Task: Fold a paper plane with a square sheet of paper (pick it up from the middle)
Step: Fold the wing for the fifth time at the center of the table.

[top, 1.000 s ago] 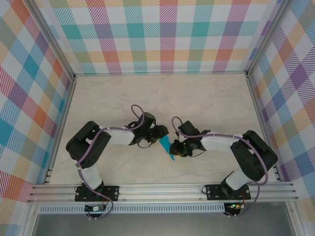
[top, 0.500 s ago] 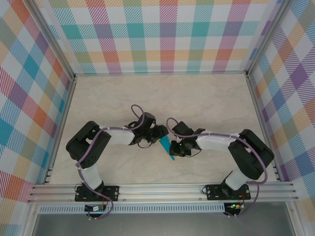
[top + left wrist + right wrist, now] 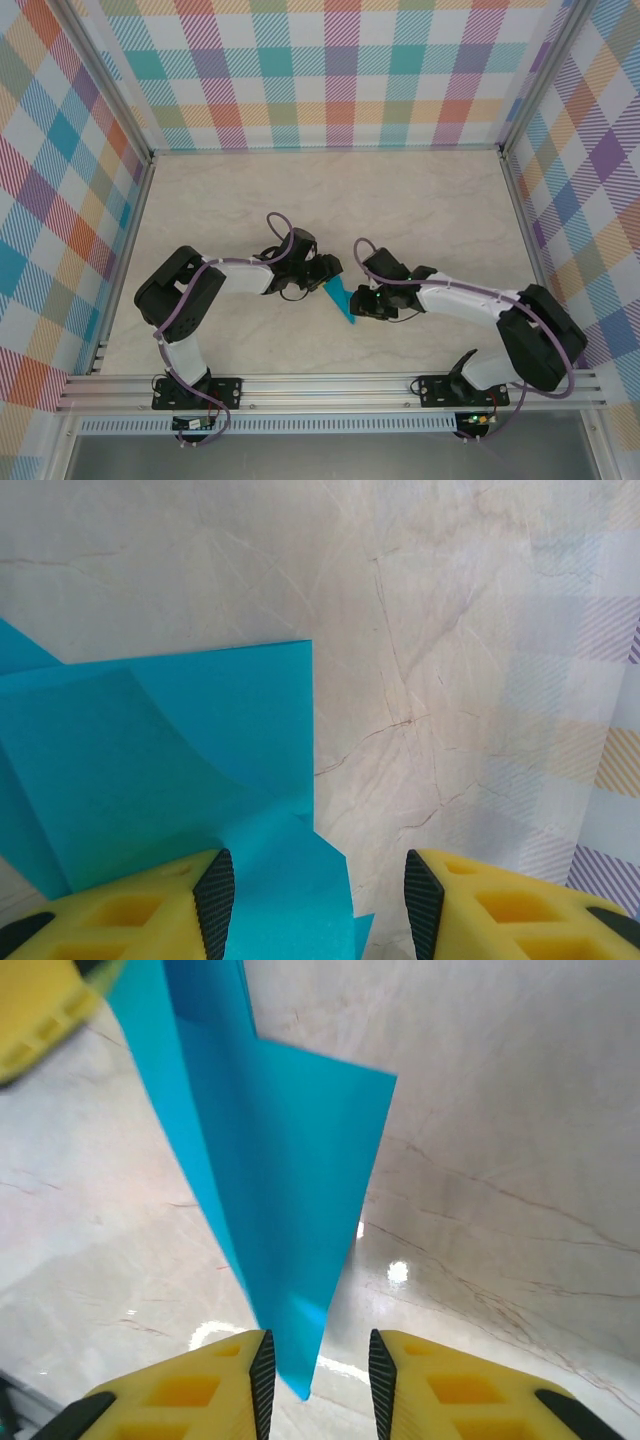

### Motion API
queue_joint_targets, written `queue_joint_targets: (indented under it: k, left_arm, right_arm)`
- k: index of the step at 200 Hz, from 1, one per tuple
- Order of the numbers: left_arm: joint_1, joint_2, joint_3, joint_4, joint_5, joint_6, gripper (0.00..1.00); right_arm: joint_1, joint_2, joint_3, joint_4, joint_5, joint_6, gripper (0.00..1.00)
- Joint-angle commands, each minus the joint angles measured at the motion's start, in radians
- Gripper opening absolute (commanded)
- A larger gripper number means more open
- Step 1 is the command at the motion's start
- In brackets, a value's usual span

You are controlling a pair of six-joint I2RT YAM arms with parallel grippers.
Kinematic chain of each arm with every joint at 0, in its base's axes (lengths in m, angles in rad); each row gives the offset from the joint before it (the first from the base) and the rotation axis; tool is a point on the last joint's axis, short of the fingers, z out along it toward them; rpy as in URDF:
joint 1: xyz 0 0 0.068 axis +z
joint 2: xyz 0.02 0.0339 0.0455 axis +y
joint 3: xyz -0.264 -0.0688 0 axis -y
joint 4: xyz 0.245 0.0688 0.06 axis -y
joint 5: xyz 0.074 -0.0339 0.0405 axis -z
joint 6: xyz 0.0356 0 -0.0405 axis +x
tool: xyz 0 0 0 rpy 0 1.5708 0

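Roughly mid-desk (image 3: 420,200), toward the near side, the two arms meet nose to nose. Plaid walls (image 3: 340,70) close off three sides and an aluminium rail (image 3: 330,385) runs along the front. A purple cable (image 3: 278,225) loops up over the left wrist. Nothing else lies on the marble-look top near the work.

The left tool (image 3: 332,272) comes in from the left and the right tool (image 3: 358,300) from the right. The teal sheet of paper (image 3: 340,298), folded to a pointed wedge, sits between them with its tip toward the front rail.

Left wrist view: the left tool (image 3: 315,910) has its jaws well apart. The sheet of paper (image 3: 170,770) covers the left half of the view with overlapping folded layers, and a flap reaches into the gap beside the left pad (image 3: 215,900). The right pad (image 3: 422,900) has bare desk next to it, so there is no grip. A plaid wall shows blurred at the right edge.

Right wrist view: the right tool (image 3: 318,1380) has its jaws slightly apart. The tip of the sheet of paper (image 3: 280,1160) pokes in between the pads, with space either side, not pinched. One yellow finger (image 3: 40,1015) of the left tool shows at top left, by the wide end of the paper. I can't tell whether the paper is flat on the desk or raised.
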Motion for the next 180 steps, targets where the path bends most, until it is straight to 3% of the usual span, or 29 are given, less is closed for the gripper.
queue_joint_targets:
  k: [1, 25, 55, 94, 161, 180]
  left_arm:
    - [-0.008, 0.027, 0.006, -0.071, 0.005, 0.027, 0.50]
    - [-0.007, 0.028, 0.011, -0.079, 0.007, 0.032, 0.51]
    - [-0.006, 0.034, 0.013, -0.075, 0.012, 0.035, 0.51]
    - [-0.008, 0.035, 0.012, -0.076, 0.013, 0.034, 0.51]
    - [-0.007, 0.038, 0.009, -0.074, 0.020, 0.037, 0.51]
    - [-0.008, 0.035, 0.007, -0.075, 0.016, 0.037, 0.51]
  right_arm:
    - [-0.030, -0.046, -0.033, 0.074, -0.116, 0.018, 0.32]
    - [-0.039, -0.032, -0.024, 0.142, -0.209, 0.021, 0.19]
    - [-0.042, 0.039, 0.006, 0.238, -0.329, 0.030, 0.11]
    - [-0.050, 0.150, 0.042, 0.262, -0.330, 0.044, 0.06]
    - [-0.069, 0.191, 0.019, 0.288, -0.333, 0.044, 0.07]
    - [-0.072, 0.141, 0.008, 0.282, -0.328, 0.049, 0.09]
